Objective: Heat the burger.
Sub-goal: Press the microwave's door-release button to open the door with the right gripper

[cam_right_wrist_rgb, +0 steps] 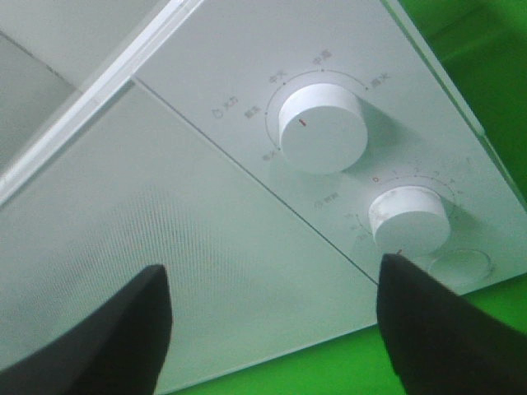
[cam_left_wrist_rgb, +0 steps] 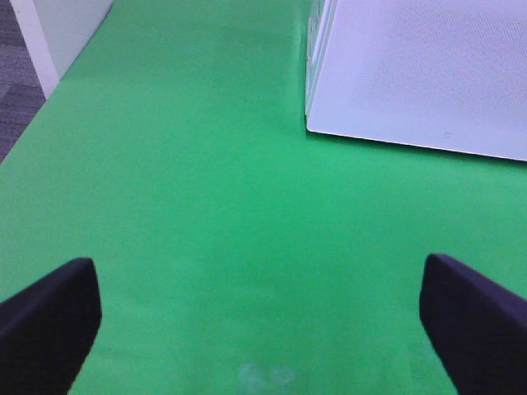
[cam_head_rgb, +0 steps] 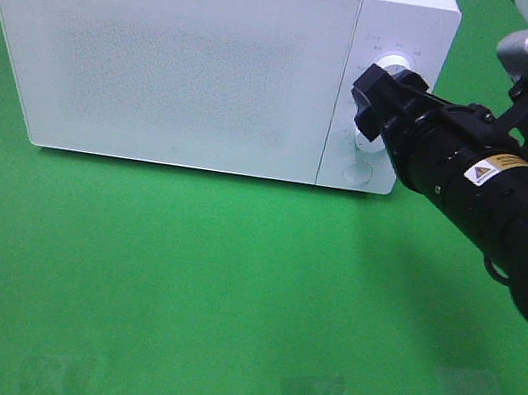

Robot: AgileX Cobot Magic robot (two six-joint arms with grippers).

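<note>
White microwave (cam_head_rgb: pixel 167 50) on green bench (cam_head_rgb: pixel 178 285).
Door (cam_right_wrist_rgb: pixel 165 247) has fine dotted grid; white knob (cam_right_wrist_rgb: pixel 323 127) bears a red mark; right pincer (cam_head_rgb: pixel 373 102) black.

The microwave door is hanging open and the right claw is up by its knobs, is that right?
No: the microwave door is shut, as the exterior high view shows. The right claw is up by its knobs.
</note>
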